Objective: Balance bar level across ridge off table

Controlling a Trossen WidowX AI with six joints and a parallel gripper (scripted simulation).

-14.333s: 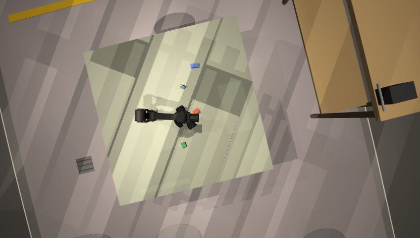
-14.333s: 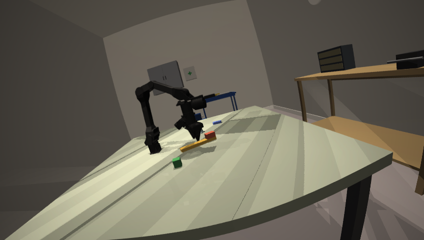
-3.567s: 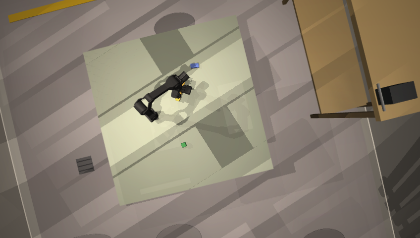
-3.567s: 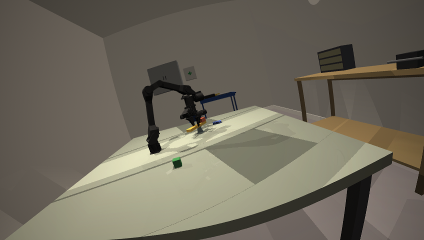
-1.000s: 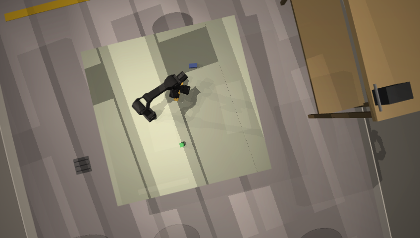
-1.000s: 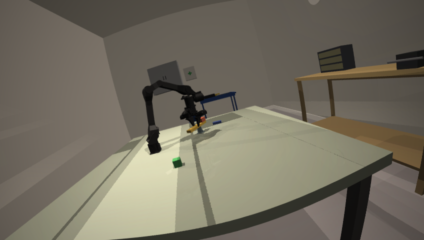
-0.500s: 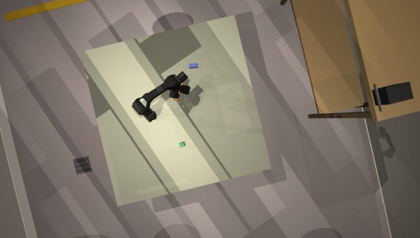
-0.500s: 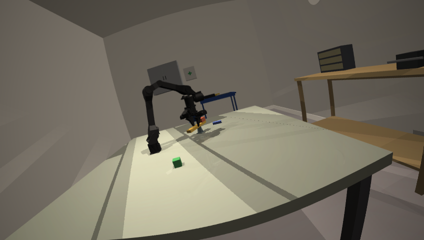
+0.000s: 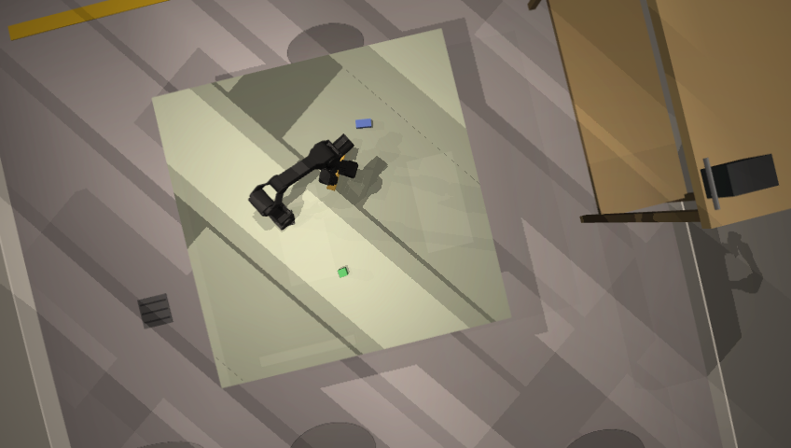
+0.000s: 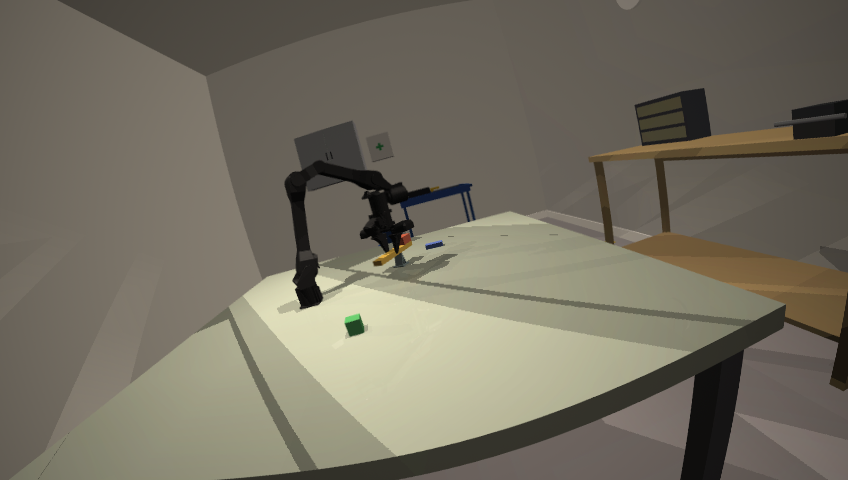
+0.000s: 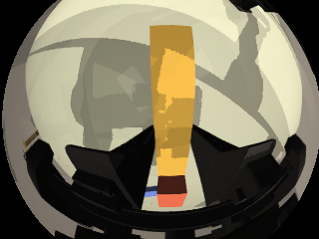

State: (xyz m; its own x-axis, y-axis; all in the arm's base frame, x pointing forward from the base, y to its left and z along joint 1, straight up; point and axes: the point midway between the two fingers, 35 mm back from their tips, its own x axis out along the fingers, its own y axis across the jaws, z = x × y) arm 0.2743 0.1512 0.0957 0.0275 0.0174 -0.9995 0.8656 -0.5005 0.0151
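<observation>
- tool (image 10: 386, 237) clamped on bar (image 10: 392, 254) near its red end, mid-counter (image 10: 595, 333)
- bar over ridge (image 10: 399, 261), tilted; level it before release

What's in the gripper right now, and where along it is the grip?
The gripper is shut on the yellow bar, gripping it close to its red-tipped end; most of the bar's length sticks out beyond the fingers.

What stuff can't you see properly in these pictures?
- Ridge: exterior view, tiny and mostly behind the yellow bar; whether they touch is unclear.
- Yellow bar: top view, almost all hidden under the gripper, which is shut on it.
- Bar's red end: wrist view, crowded at the picture's lower rim.
- Blue block: wrist view, only a sliver shows beside the bar.
</observation>
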